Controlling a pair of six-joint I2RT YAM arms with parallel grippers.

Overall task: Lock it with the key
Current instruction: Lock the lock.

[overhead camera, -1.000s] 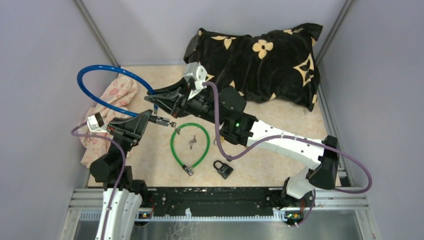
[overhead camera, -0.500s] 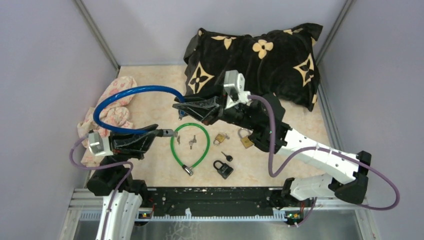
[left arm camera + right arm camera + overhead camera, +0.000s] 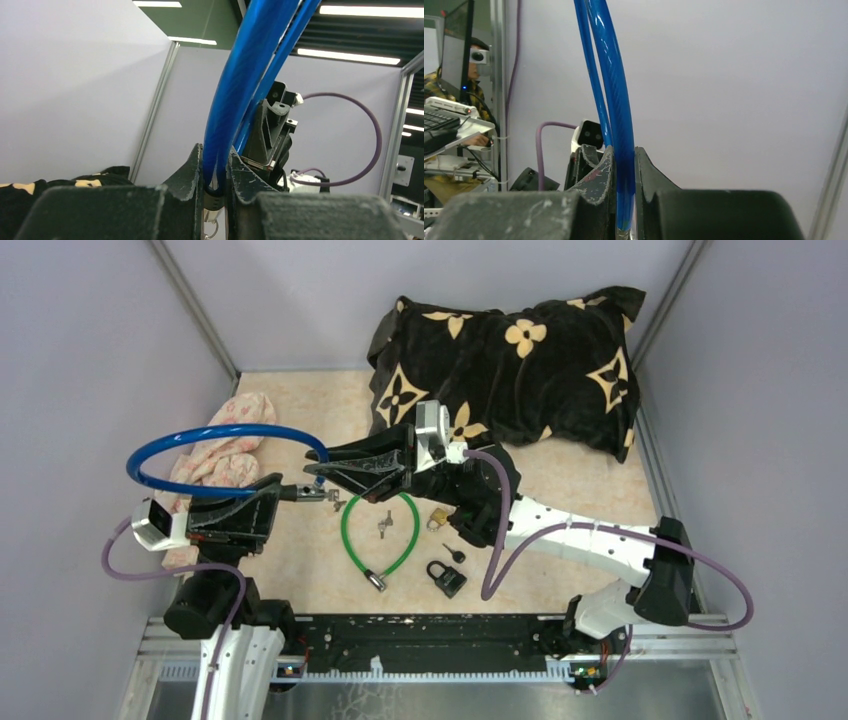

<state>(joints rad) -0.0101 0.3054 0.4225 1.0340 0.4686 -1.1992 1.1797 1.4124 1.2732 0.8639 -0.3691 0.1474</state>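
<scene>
This is a robotics lab test cell. Plain grey partition panels (image 3: pixel 90 360) in aluminium posts (image 3: pixel 195 310) box in a marble-patterned tabletop (image 3: pixel 590 480), and a slotted aluminium rail (image 3: pixel 430 640) carries the arm bases at its near edge. Past the panels, the wrist views show ceiling strip lights (image 3: pixel 360 10) and a person (image 3: pixel 433 82) seated at a keyboard (image 3: pixel 444 117).

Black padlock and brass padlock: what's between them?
A small black key lies between the black padlock and the brass padlock, seen in the top view.
</scene>
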